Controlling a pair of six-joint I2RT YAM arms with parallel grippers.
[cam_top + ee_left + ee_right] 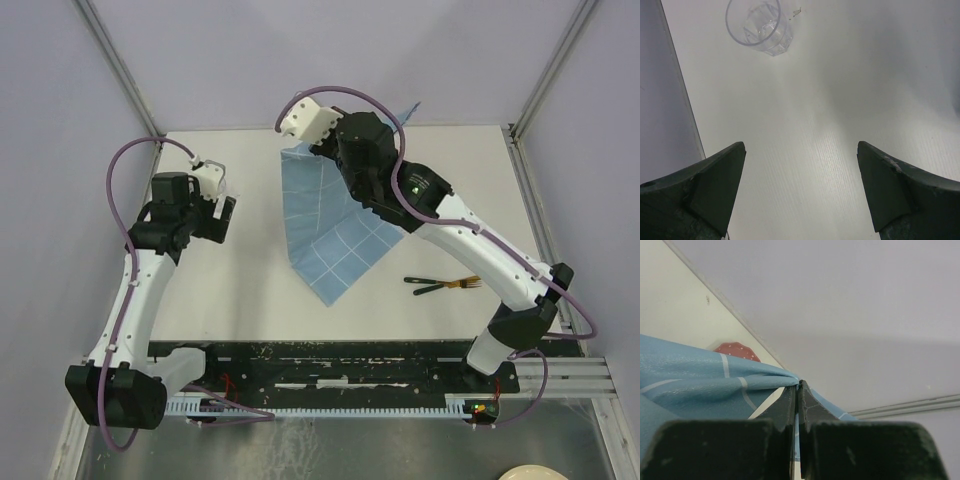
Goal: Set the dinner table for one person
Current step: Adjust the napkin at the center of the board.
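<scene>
Right tool: jaws pinched flat on an edge of the blue placemat, holding it off the surface in the upper centre of the overhead view, with one corner trailing down toward the middle. Left tool: jaws wide, holding nothing, hanging over bare surface at the left of the overhead view.

Progress, by my judgement: early. Your bench, the white square filling the overhead view, has no setting laid on it. The placemat is not yet flat and nothing stands on it. Left for you: lay the mat, then bring the pieces onto or beside it.

Count, largest first:
- Bench: one.
- Placemat: one, gridded, in the right tool's grip.
- Pale round rim: one, bottom right corner of the overhead view, off the bench; possibly a plate.
- Cutlery: dark-handled, lying right of centre, apart from the mat; it looks like two pieces, unconfirmed.
- Glass: one, clear, upright, upper left of the left wrist view.
- Red dotted object: one, mostly hidden behind the mat; not identifiable.
</scene>
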